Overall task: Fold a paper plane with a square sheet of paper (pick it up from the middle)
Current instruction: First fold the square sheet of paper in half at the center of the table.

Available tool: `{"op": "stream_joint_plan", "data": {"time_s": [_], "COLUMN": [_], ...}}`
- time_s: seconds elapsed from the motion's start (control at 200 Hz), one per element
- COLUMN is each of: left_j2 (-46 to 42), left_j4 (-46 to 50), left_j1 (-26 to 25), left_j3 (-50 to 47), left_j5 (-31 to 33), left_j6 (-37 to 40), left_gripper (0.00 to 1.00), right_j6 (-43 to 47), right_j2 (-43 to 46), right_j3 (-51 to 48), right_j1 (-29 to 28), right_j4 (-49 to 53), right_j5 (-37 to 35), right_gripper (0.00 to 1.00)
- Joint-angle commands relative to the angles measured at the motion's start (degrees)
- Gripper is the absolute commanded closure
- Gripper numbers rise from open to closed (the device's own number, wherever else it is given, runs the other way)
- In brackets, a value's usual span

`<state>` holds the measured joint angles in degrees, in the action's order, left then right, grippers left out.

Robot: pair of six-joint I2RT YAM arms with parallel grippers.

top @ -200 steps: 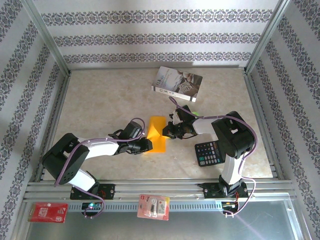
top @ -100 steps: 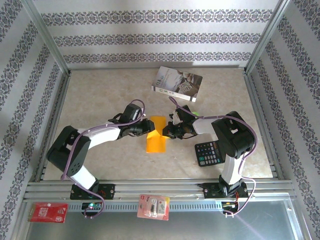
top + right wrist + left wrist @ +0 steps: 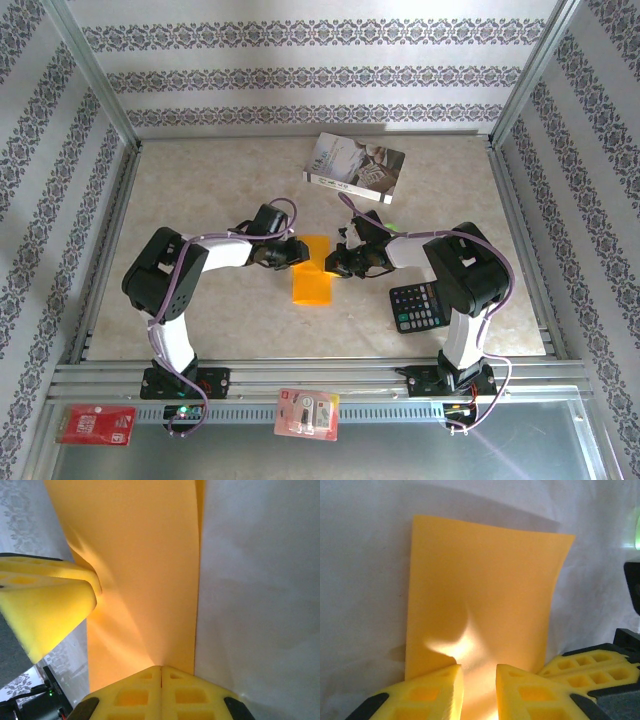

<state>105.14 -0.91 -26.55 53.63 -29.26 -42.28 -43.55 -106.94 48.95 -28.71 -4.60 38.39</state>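
A beige marbled table [image 3: 200, 190] sits inside walls of striped patterned wallpaper [image 3: 300, 75], with 2 arms reaching to its middle. The orange paper sheet [image 3: 311, 287], folded to a narrow rectangle, lies between the 2 grippers. The right gripper [image 3: 333, 267] has its jaws pressed together on the sheet's right edge, and the paper rises from that pinch in the right wrist view. The left gripper [image 3: 297, 252] meets the sheet's left edge. Its yellow fingers [image 3: 435, 690] stand a little apart, tips against the paper, with orange showing in the gap. A grey-white book [image 3: 355, 167] lies well beyond the right gripper. A black calculator [image 3: 417, 306] lies near it on its right, toward the bases.
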Motion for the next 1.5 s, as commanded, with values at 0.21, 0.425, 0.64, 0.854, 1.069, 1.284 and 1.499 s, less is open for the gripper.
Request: {"op": "stream_joint_plan", "data": {"time_s": [0.21,0.425,0.64,0.854,1.069,1.284,1.499], "left_j2": [-2.1,-2.5,2.7,6.0,3.4,5.4,9.4], "left_j4": [-0.7,-1.4,-0.9,-0.5,-3.3,-3.1,-2.2], "left_j1": [1.0,2.5,3.2,5.0,5.3,5.3,5.9], "left_j3": [1.7,2.3,5.6,7.2,8.6,9.2,10.4], "left_j5": [-1.9,-2.0,-2.3,-1.8,-5.5,-5.3,-2.8], "left_j6": [1.4,1.6,2.9,3.7,2.0,2.1,3.9], "left_gripper": [0.70,0.69,0.69,0.69,0.66,0.66,0.66], "right_j6": [1.7,1.7,1.8,2.0,2.0,1.9,2.2], "right_j2": [-5.1,-5.2,-5.0,-4.9,-4.6,-4.6,-4.6], "right_j3": [-3.5,-3.6,-3.9,-4.3,-4.5,-4.1,-3.8], "right_j1": [-0.1,-0.1,0.0,0.2,0.4,0.5,0.5], "right_j4": [6.0,6.0,6.0,6.2,6.1,6.1,6.7], "right_j5": [-7.5,-7.5,-7.6,-7.6,-7.7,-7.5,-7.7], "right_gripper": [1.00,1.00,1.00,1.00,1.00,1.00,1.00]}}
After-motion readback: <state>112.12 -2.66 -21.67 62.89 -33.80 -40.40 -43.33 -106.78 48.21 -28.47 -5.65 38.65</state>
